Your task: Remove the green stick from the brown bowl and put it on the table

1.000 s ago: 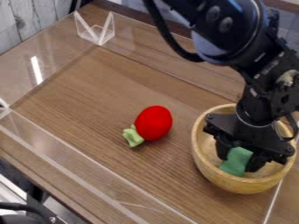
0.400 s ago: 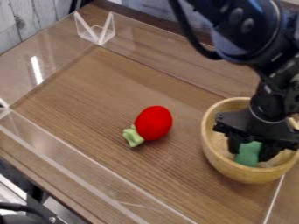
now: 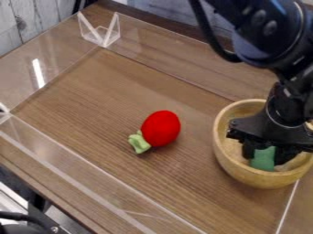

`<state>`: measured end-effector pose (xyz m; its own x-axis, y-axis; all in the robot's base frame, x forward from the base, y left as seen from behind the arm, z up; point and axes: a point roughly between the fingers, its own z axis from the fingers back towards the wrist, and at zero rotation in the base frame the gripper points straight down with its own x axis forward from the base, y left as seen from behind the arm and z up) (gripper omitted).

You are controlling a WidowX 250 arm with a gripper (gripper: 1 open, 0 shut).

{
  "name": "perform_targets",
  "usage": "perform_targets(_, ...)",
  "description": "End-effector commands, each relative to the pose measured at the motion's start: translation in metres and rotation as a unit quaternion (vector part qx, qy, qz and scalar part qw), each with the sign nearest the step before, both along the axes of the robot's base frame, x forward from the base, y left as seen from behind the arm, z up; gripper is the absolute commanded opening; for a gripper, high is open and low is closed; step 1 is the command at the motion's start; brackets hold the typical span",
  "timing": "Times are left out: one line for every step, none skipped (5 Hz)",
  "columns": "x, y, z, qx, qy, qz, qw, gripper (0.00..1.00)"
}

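At the upper left of the frame a clear acrylic stand point(image 3: 101, 29) sits on the far edge of the bench point(image 3: 86, 101); clear walls run down the left side. Near the middle lies a red toy fruit point(image 3: 160, 127) with a small green stem, well apart from everything else. At the right stands the brown bowl point(image 3: 235, 163), cut off by the frame edge; the green stick point(image 3: 264, 158) is inside it, propped upright rather than lying flat. The black gripper point(image 3: 265, 151) reaches down into the bowl from above, its jaws partly apart and standing on either side of the stick; whether they press on it cannot be told from this view.

The risks, as I judge them: the jaws sit close to the thick rim, so a lift could catch the bowl and drag or tip it; a loose or off-centre hold could let the stick slip back in; a release too near the right wall could leave the stick leaning on it.
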<state>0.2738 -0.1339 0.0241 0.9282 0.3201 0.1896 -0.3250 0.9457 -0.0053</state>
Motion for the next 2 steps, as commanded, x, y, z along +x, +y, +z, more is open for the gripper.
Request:
perform_targets(-0.028, -0.005, -0.019, 0.015, 0.035, 0.005, 0.9993, 0.00)
perform_targets(-0.033, 0.006, -0.012, 0.017, 0.039, -0.010, 0.9991, 0.00)
